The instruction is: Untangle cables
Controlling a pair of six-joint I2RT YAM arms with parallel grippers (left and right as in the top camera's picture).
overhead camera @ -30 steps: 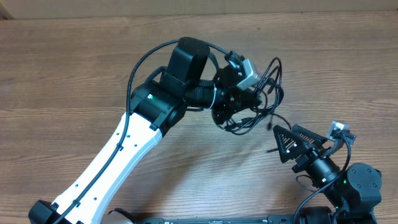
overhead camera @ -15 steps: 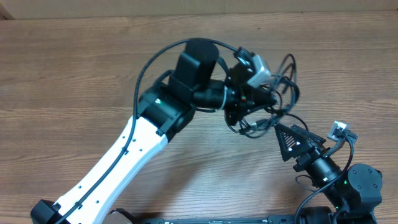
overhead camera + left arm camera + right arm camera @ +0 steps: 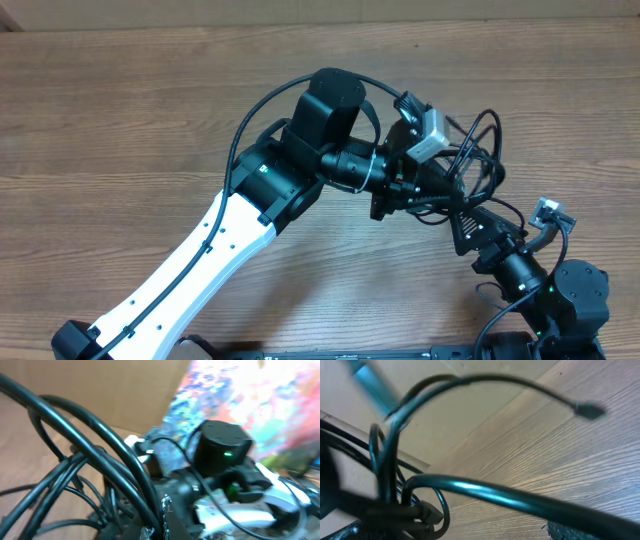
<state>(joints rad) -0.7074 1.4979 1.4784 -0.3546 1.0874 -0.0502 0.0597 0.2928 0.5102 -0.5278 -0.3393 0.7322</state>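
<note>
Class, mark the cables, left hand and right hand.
cables (image 3: 485,491): right wrist view, on the curved front strand.
left hand (image 3: 425,188): overhead view, between its fingertips.
right hand (image 3: 462,232): overhead view, between its fingertips.

The brown wooden table (image 3: 100,100) lay bare along its far edge and over the far part of its left half, and a gripper could pass there freely. The long white left arm with black joints (image 3: 200,250) crossed the middle slantwise from the near left corner and closed that way. At its end, loops of thin black cables (image 3: 470,170) hung tangled just beside the black right gripper (image 3: 475,226), whose jaws stood apart, so there was almost no passage between them.
</note>
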